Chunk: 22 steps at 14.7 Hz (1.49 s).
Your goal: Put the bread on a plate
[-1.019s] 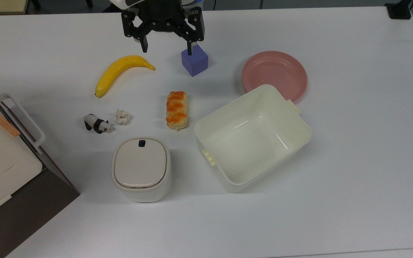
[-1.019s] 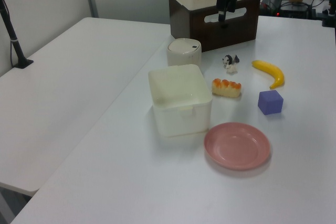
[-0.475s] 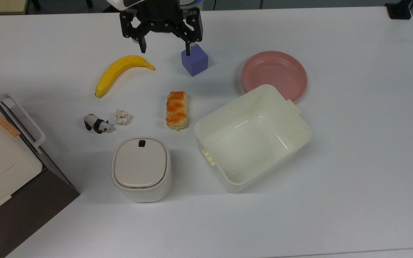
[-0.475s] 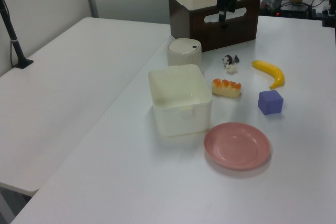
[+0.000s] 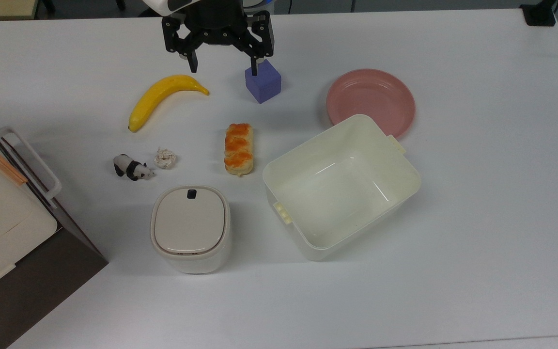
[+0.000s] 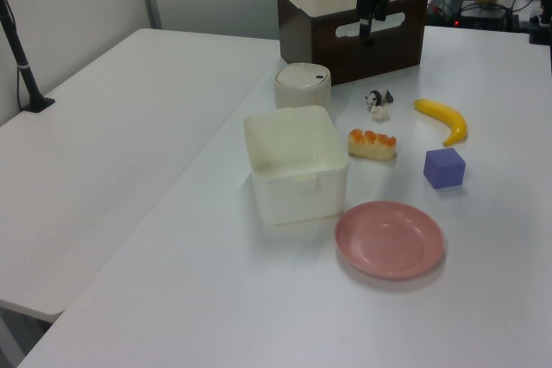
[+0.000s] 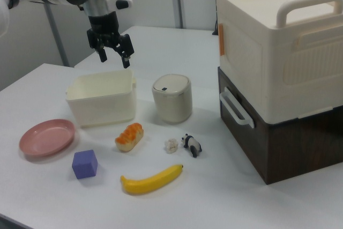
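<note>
The bread (image 5: 239, 149) lies flat on the bench (image 5: 477, 218), long axis running up-down in the top view, just left of the tub (image 5: 341, 186). The pink plate (image 5: 370, 102) sits beyond. The hand (image 5: 224, 67) hangs spread, empty.

Bright, even overhead light; soft faint shadows.

The top view looked straight down on the table (image 5: 477, 218). The left view and the right view stood low and oblique on adjacent sides, roughly at right angles to each other. All shared the tub (image 5: 341, 186) (image 6: 296, 161) (image 7: 101, 98), near centre, toward 4 o'clock in the top view.
</note>
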Available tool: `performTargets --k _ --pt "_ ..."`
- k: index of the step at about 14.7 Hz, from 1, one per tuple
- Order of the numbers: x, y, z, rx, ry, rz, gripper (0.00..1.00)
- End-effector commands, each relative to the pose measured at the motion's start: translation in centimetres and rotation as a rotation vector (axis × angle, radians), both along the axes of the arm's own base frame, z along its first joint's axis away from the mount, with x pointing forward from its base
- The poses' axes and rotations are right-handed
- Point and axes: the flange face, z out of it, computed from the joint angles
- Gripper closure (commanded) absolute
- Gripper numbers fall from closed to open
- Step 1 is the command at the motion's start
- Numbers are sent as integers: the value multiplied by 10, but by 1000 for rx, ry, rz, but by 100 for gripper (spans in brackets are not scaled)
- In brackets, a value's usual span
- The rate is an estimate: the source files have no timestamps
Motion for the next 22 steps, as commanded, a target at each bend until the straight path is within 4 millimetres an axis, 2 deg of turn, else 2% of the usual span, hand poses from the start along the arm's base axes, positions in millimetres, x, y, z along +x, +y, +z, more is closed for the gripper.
performTargets --k 1,22 --pt "-4 -1 1 -9 0 26 0" --pt "-5 -2 -7 -10 32 46 0"
